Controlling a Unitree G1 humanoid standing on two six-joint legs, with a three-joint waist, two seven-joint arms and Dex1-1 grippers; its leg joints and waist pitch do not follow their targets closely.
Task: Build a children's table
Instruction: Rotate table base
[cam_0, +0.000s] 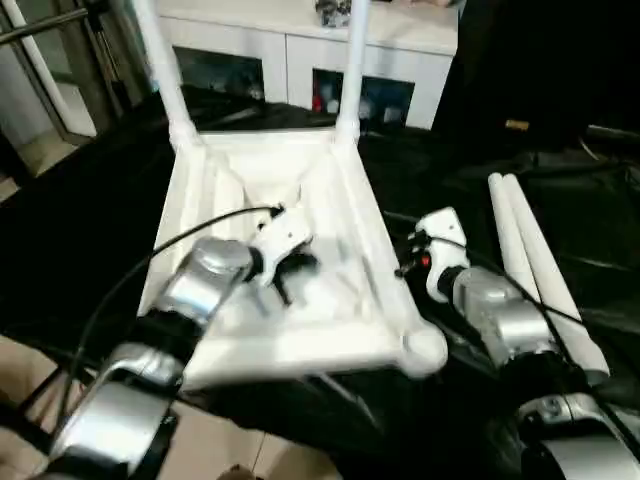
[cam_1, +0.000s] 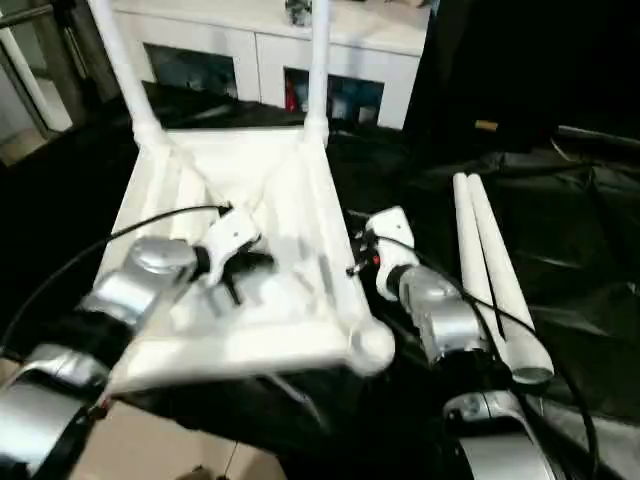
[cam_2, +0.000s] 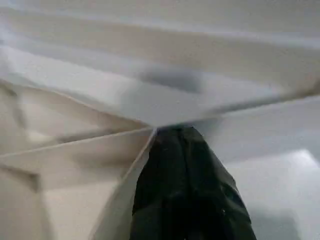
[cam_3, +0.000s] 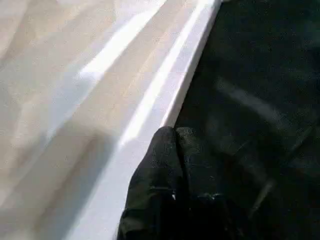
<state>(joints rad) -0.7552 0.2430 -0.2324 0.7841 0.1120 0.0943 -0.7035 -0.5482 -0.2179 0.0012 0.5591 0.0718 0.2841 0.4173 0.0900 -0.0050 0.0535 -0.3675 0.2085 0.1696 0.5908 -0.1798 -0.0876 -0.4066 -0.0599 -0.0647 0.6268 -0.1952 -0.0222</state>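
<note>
1. Left pincer (cam_0: 283, 262), fingers pressed together and holding nothing, hovers over the ribbed underside of the upturned table top (cam_0: 330, 180).
2. Right pincer (cam_0: 412, 262), also pressed together and empty, sits just beside the top's side rim.
3. Two fitted legs (cam_0: 352, 70) rise beyond both pincers; two loose legs (cam_0: 535, 255) lie outside the right one.
4. Hollow plastic likely handles light, stiff and slick; grip a leg mid-tube.
5. Fitted legs' tops are cut off; near sockets are blurred.

White table top (cam_0: 300, 330), 4 white legs (cam_0: 545, 270), black cloth (cam_0: 80, 220), black-fingered grippers on silver forearms (cam_0: 500, 320).
</note>
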